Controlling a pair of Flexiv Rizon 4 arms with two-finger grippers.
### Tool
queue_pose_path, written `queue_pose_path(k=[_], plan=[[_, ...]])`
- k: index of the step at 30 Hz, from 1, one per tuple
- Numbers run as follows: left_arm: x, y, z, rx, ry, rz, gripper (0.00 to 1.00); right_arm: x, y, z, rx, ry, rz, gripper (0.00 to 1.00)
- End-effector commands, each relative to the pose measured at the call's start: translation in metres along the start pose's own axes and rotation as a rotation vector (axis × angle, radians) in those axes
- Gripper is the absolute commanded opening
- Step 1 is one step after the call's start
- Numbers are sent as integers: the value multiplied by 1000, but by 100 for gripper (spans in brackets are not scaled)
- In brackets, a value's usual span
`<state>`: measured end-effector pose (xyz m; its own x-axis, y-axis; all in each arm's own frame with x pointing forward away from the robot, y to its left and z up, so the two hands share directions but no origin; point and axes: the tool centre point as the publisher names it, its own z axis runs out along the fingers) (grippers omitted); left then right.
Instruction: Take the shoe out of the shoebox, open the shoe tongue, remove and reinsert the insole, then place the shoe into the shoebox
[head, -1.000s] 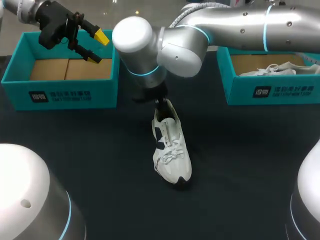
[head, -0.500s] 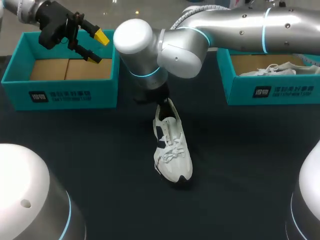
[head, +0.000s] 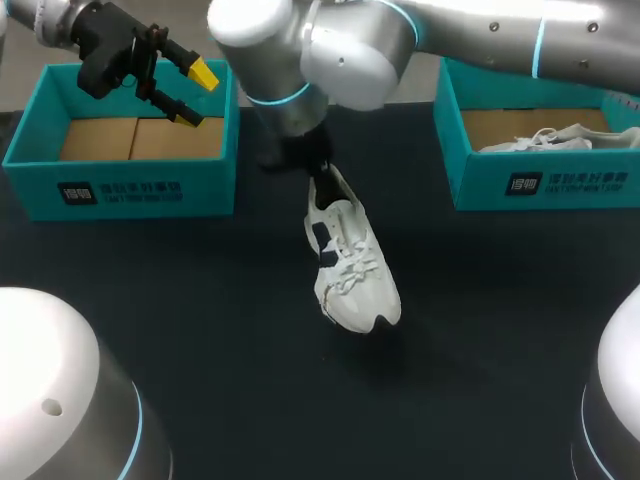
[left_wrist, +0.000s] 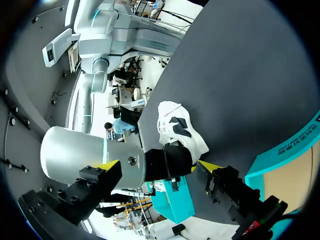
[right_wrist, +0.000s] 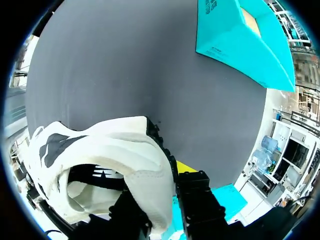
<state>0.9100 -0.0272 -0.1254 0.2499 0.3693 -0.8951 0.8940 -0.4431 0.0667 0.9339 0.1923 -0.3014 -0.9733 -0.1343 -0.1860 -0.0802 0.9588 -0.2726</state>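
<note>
My right gripper grips the shoe by its heel collar, toe tilted low over the counter; my left gripper hangs released above the empty shoebox; I'd move it aside first, then lift the toe over the wall.

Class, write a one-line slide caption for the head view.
Right gripper holds the white shoe by its heel over the table; left gripper open over the left shoebox.
</note>
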Motion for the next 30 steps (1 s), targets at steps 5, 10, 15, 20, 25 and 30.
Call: queue_pose_path(k=[5,10,15,20,25,30], plan=[[0,0,0,0,2,0,100,4,-24,-93,-60,-24,25,0],[0,0,0,0,2,0,100,-3,-25,-123,-91,-35,20,0],[0,0,0,0,2,0,100,-11,-26,-139,-97,-48,9,0],[0,0,0,0,2,0,100,-19,-30,-146,-96,-58,46,0],[0,0,0,0,2,0,100,-20,-30,-146,-95,-67,53,0],[0,0,0,0,2,0,100,-20,-30,-146,-95,-67,53,0]])
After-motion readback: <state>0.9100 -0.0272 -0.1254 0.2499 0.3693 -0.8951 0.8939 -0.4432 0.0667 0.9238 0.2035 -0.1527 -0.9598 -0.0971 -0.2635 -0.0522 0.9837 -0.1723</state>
